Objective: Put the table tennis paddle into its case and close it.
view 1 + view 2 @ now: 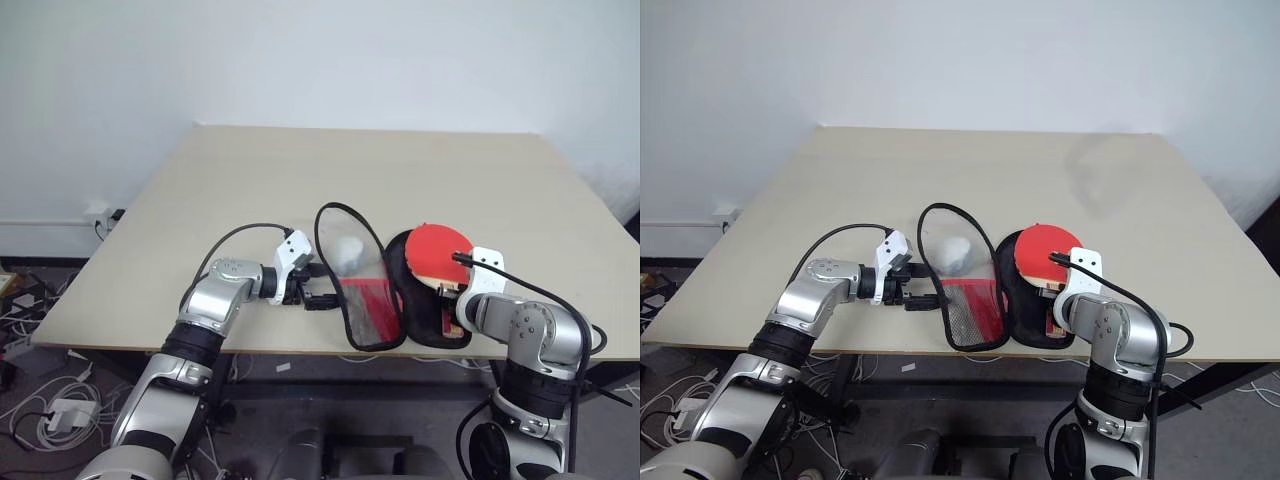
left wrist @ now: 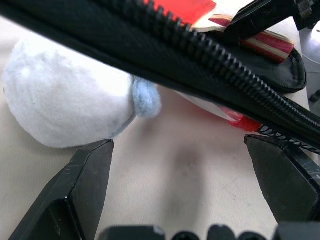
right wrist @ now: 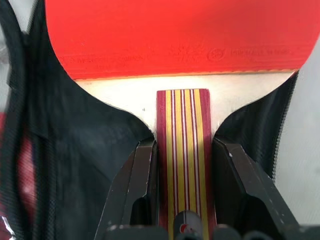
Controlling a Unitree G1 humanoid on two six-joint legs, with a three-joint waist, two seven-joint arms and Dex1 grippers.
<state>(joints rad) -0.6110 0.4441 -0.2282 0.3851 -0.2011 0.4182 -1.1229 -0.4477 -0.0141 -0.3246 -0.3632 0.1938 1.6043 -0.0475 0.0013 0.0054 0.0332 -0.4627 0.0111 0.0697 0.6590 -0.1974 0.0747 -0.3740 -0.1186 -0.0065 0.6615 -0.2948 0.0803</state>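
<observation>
The case lies open near the table's front edge. Its clear plastic half (image 1: 362, 290) with black zip trim (image 2: 200, 55) stands tilted up on the left, and its black-lined half (image 1: 425, 325) lies flat on the right. The table tennis paddle (image 1: 440, 250) rests over the black lining, red face up. My right gripper (image 3: 182, 145) is shut on its striped wooden handle (image 3: 182, 165). My left gripper (image 1: 318, 299) is open just left of the clear half, its fingers (image 2: 85, 175) apart and empty, close under the zip edge.
A white fuzzy rounded object (image 1: 347, 252) sits on the table behind the clear half, close to my left gripper (image 2: 180, 145). The beige table (image 1: 250, 190) stretches back to a white wall. Cables and a power strip (image 1: 60, 410) lie on the floor at the left.
</observation>
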